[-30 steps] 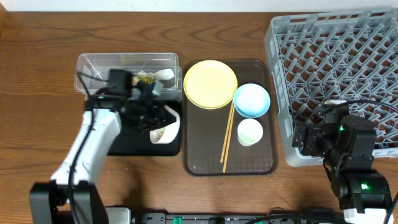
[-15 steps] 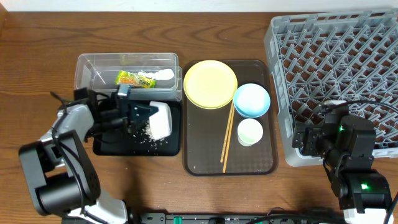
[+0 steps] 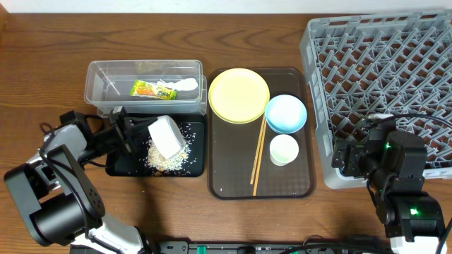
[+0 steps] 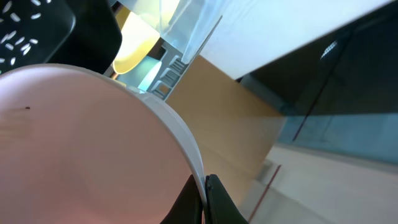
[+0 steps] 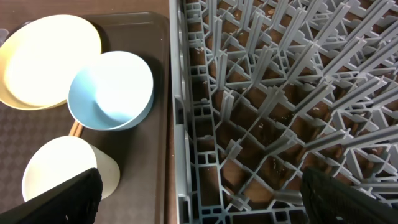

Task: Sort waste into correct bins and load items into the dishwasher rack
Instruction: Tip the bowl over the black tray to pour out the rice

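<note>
White round bowl is hanging tipped on its side in the left jaws, which are clamping its rim, just above the shallow black rectangular tray. Loose white rice grains are lying scattered on that tray directly beneath those jaws and the bowl. Right jaws are standing wide apart and gripping nothing, hovering over one edge of the large grey plastic lattice dishwasher rack, with the light blue bowl and small white cup sitting just to their left on the dark brown serving tray.
</note>
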Motion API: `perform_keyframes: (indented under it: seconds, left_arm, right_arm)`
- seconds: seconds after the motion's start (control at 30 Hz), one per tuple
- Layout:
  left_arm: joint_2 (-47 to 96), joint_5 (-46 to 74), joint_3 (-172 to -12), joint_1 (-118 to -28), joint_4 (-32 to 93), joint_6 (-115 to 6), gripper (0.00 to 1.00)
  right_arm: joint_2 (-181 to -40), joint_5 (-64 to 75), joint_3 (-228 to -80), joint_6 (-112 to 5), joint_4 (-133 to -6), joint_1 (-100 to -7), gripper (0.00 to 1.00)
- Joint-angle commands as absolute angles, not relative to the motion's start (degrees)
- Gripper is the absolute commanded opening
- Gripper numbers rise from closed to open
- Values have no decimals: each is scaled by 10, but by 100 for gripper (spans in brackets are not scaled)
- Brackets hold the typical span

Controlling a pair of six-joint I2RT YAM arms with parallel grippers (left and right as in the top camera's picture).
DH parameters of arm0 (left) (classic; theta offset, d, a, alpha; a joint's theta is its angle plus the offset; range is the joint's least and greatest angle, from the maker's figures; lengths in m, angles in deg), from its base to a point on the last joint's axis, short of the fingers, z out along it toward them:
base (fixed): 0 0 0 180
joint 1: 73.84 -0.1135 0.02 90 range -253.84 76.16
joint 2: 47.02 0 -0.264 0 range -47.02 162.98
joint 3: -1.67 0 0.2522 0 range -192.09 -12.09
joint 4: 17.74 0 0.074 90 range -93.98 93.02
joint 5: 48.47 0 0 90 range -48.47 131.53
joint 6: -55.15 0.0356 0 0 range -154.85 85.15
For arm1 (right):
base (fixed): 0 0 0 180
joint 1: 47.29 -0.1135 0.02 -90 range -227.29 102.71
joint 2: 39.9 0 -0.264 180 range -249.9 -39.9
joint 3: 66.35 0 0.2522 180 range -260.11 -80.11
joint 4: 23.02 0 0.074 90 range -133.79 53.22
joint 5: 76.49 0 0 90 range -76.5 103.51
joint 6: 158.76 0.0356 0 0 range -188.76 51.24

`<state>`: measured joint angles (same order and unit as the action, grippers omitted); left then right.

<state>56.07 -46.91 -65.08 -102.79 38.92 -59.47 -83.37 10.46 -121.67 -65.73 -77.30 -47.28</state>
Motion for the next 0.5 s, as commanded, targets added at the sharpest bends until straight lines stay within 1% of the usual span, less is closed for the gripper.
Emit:
perform_keyframes:
  seconds: [0.0,0.17,0.3,0.33,0.47]
  left_arm:
    - [565,-486,-651,-1037,391,-649,6]
    - [565,-486,-651,-1038,391,-687,6]
    - [565,-486,-651,-1038,391,-691,6]
    - [563,-486,-651,-1037,391,-678,6]
    - [533,-481,-653,-1014,390,-561,6]
  right_arm:
    - [-833,100,-1227,-650,-773,-464,99]
    - [-833,100,-1227,-650,-773,-464,99]
    - [-833,100,-1227,-650,-773,-464,99]
    - [-833,100,-1227,-650,-773,-464,99]
    - [-833,100,-1227,-650,-773,-464,99]
